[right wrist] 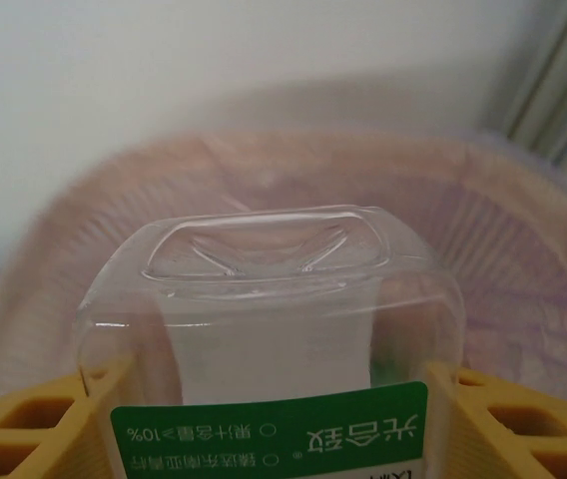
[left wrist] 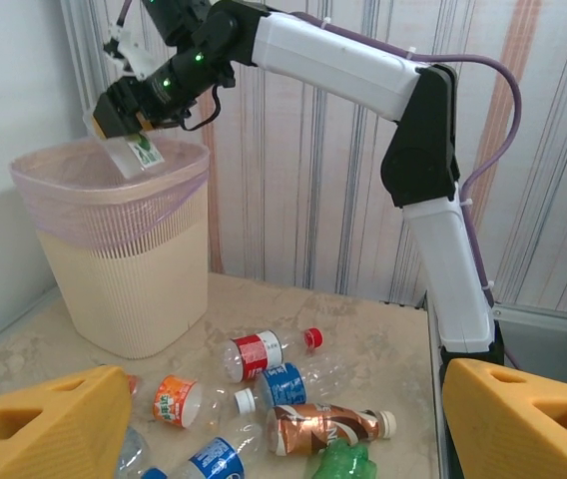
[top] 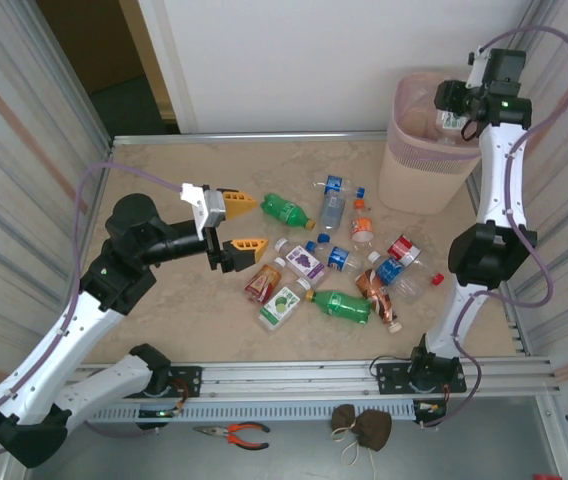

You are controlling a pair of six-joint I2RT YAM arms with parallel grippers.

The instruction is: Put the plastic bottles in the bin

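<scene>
**Right arm is holding a clear bottle at the mouth of the bin**

The clear bottle (right wrist: 274,329) with a green label is hanging tilted over the opening of the bin (top: 424,180), its square base pointing down into it at about rim height. The right gripper (top: 451,112) is pinching it between both yellow fingers (right wrist: 24,434), one against each side. The right arm is standing tall just beside the bin, its forearm rising past the rim and its wrist bending over the opening.

The left arm is reaching out high over the table (top: 164,300), well apart from the bin. The left gripper (top: 246,222) is standing spread with nothing between its fingers, pointing toward the bin across the other bottles (top: 334,262). These are lying scattered on the table near the foot of the bin: green, red-labelled, blue-labelled, orange and white ones.

From the right wrist the bottle's neck and cap are being hidden between the fingers, its label is being cut off by the lower edge, and the inside of the bin is showing only as a pink blur. From above, the gripper is covering most of the bottle. The pliers (top: 234,432) are lying off the table, far from the bin.
</scene>
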